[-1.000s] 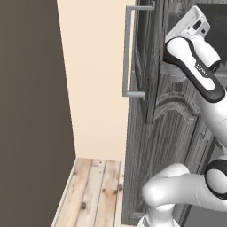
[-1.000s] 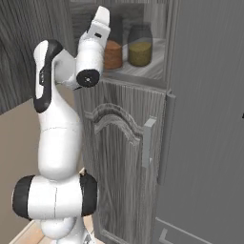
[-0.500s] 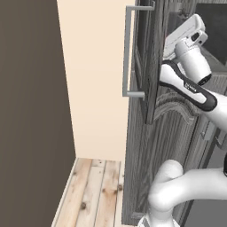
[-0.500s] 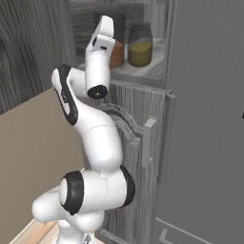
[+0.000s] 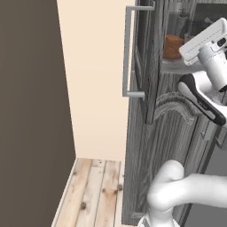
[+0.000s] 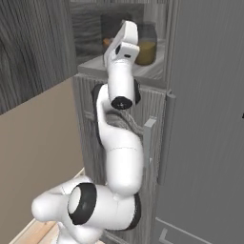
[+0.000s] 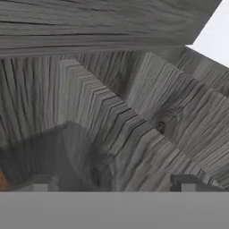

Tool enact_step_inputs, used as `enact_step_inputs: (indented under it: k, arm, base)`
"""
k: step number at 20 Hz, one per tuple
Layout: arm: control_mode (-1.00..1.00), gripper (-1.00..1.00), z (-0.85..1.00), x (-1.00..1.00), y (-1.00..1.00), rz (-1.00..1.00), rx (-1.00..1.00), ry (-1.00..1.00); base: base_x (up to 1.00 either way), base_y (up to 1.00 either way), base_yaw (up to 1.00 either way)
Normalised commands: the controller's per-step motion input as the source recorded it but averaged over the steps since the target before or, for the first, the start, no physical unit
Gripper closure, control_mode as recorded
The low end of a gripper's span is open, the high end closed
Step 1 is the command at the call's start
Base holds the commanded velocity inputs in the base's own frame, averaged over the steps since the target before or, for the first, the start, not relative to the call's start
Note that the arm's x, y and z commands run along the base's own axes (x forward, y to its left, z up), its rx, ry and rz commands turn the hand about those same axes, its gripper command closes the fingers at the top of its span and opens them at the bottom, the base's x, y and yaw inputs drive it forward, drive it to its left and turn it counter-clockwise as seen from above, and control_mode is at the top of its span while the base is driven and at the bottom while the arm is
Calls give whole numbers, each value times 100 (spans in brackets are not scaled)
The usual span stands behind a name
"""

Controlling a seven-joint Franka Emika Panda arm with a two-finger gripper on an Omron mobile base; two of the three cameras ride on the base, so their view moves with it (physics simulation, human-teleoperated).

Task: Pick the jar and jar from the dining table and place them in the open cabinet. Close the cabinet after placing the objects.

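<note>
Grey wood-grain cabinet [image 5: 146, 133] is the landmark here. Both jars already sit on its open shelf [image 6: 147, 71]: the reddish-brown jar [image 5: 173, 46] inside the opening, the olive-yellow jar [image 6: 145, 45] just beside it on the same shelf. So the pick-and-place part looks done, judging by how things lie; nothing is held. What is left is closing the cabinet. The upper door [image 5: 144, 62] stands swung out from the cabinet front, its silver bar handle [image 5: 128, 51] facing the cream wall [image 5: 93, 80]; not yet shut.

Gripper [image 7: 114, 181] is empty, fingers spread wide apart: two dark fingertips [image 7: 185, 181] sit far from each other at the bottom of the hand view, pointed at grey wood grain of the cabinet, with a small orange smear [image 7: 2, 181] at far left, probably the reddish jar. The hand [image 6: 122, 43] is up at shelf height in front of the cabinet opening.

View differences: the left base view gives the open door edge-on with its handle, the wall, the plank floor [image 5: 88, 195] below the cabinet, and the reddish jar. The right base view gives the olive-yellow jar clearly, with the reddish one mostly behind the hand, plus the lower door handle [image 6: 148, 140] and the tall grey panel [image 6: 209, 119] beside the cabinet. The hand view gives the finger spread, which neither base view resolves.
</note>
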Motion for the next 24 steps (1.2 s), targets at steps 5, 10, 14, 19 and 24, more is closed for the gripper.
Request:
enact_step_inputs:
  k: [5, 10, 14, 19, 24]
  arm:
    - [-100, -100, 51, -100, -37, -9, 0, 17]
    - [-100, -100, 39, -100, -9, -9, 0, 19]
    - [-100, -100, 14, -100, 0, -10, 0, 36]
    - [-100, -100, 0, -100, 0, -10, -5, 49]
    - [-100, -100, 0, -99, 2, -7, -5, 55]
  base:
    - [0, 0, 0]
    - [0, 0, 0]
    - [0, 0, 0]
    - [0, 0, 0]
    - [0, 0, 0]
